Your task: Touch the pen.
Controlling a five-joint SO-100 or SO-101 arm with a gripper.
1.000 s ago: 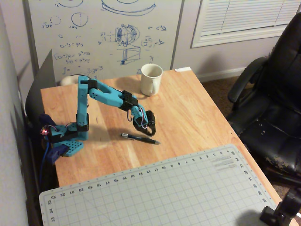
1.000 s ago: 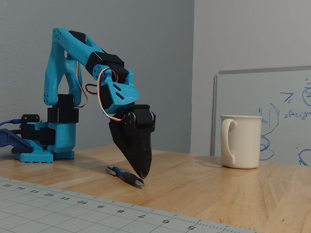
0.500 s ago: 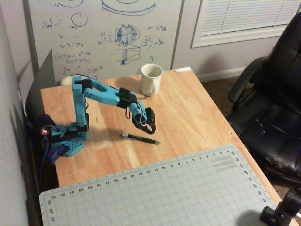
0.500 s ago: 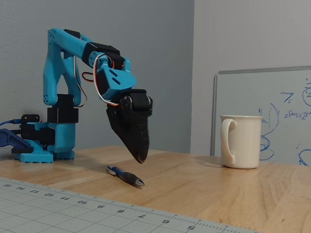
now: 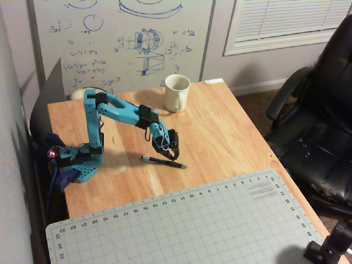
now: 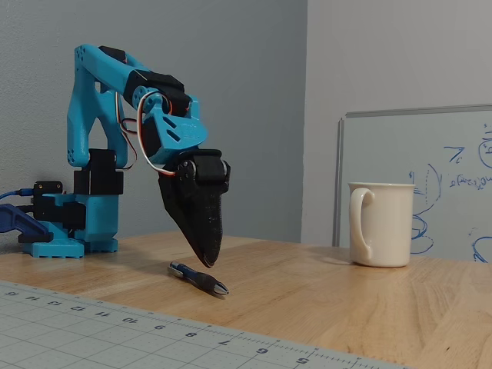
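- Our gripper hangs fingers pressed together, empty, forming one point for touching.
- The pen lies mid-table, toward the mat-side edge, just below that tip.

There is 1 pen on the wooden table, seen in both views. There is 1 mug, cream-coloured with 1 handle. There is 1 blue robot arm carrying 1 black gripper; its 2 fingers are hard to separate in either view, so that count is only probable. There is 1 grey cutting mat with a ruled edge, 1 whiteboard behind the table, 1 black office chair, and 1 window blind.
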